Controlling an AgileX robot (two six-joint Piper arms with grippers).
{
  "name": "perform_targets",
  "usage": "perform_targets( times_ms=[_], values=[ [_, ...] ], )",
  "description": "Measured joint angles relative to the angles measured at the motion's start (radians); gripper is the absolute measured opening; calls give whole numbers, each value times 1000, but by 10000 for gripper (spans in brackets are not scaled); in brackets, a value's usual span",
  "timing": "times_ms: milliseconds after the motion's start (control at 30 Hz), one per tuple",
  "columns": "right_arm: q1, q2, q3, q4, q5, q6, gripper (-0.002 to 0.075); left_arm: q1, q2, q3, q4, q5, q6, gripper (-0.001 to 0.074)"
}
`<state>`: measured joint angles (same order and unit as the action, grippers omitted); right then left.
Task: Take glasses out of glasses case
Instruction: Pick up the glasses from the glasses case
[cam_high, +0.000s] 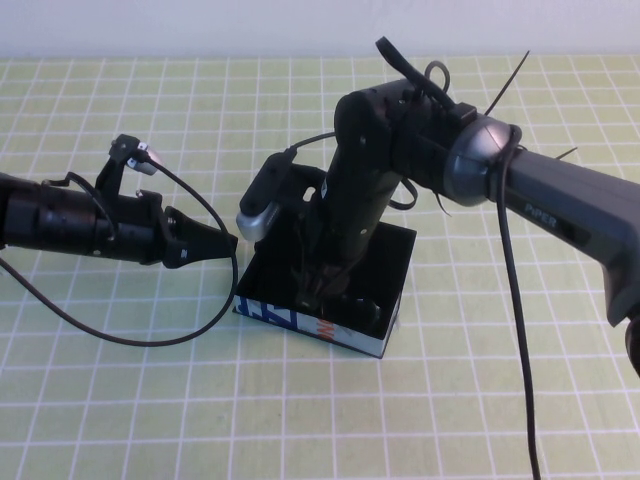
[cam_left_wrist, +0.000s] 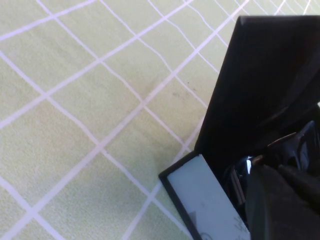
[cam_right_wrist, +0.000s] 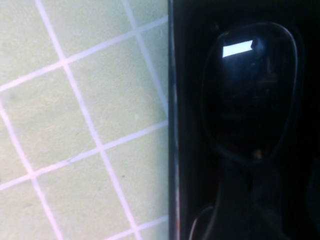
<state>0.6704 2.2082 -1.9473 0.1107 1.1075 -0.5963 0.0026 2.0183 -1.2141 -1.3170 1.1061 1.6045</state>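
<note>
Right gripper reaches down into the glasses case at table centre, its opening indiscernible, above the glasses inside; left gripper, at nine o'clock, seemingly closed, hovers beside the case.

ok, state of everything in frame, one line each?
glasses case: open, on the checkered table.
glasses: inside the case, not lifted.
left pincer: at the case's left edge, touching nothing.
right pincer: lowered into the case over the glasses, holding nothing visible.
</note>
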Motion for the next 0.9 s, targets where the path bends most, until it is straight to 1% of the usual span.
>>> perform_targets(
  times_ms=[900],
  values=[
    [-12, 39, -2, -8, -25, -12, 287, 0, 0, 0, -7, 0, 0, -4]
  ],
)
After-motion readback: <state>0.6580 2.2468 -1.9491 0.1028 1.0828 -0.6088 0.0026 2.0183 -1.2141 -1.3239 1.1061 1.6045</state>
